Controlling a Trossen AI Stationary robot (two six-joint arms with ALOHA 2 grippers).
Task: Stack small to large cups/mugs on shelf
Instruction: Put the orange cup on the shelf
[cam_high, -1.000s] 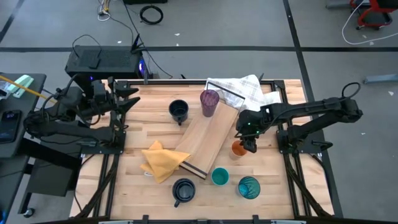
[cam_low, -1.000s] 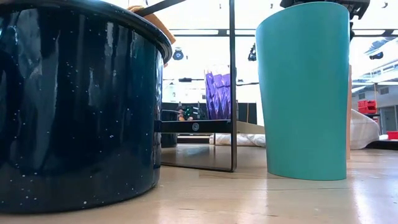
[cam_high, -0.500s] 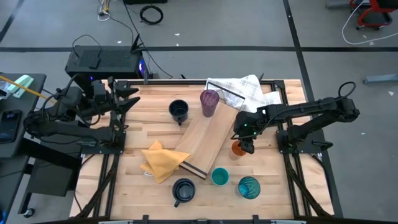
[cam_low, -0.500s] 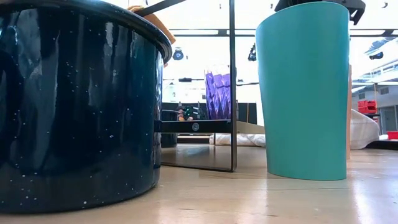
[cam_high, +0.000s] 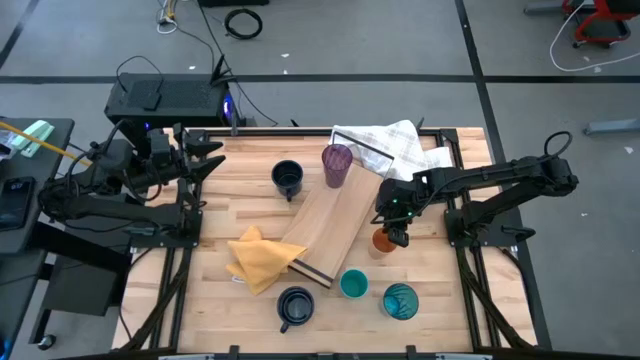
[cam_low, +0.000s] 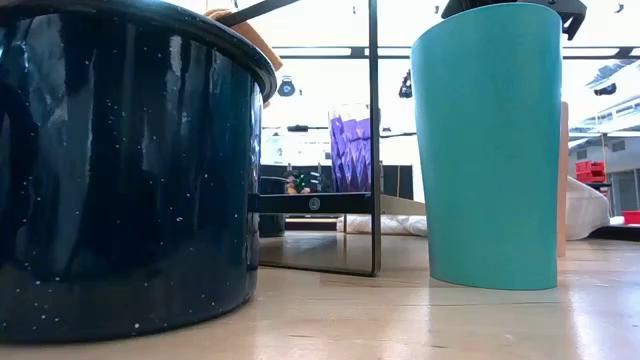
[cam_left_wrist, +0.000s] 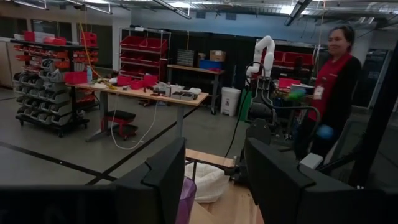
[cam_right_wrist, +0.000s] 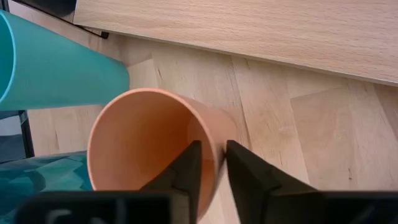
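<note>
One small orange cup (cam_right_wrist: 152, 146) stands upright, rim between the right tool's closing fingers

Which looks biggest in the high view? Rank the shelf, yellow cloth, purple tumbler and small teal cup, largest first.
1. shelf
2. yellow cloth
3. purple tumbler
4. small teal cup

The tumbler and cup look close in size from above, so their order is unsure.

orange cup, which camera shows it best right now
The right wrist view: the orange cup fills it, rim between the closing right gripper fingers. The high view shows it partly under that gripper. The low and left wrist views show no clear sight of it.
</note>
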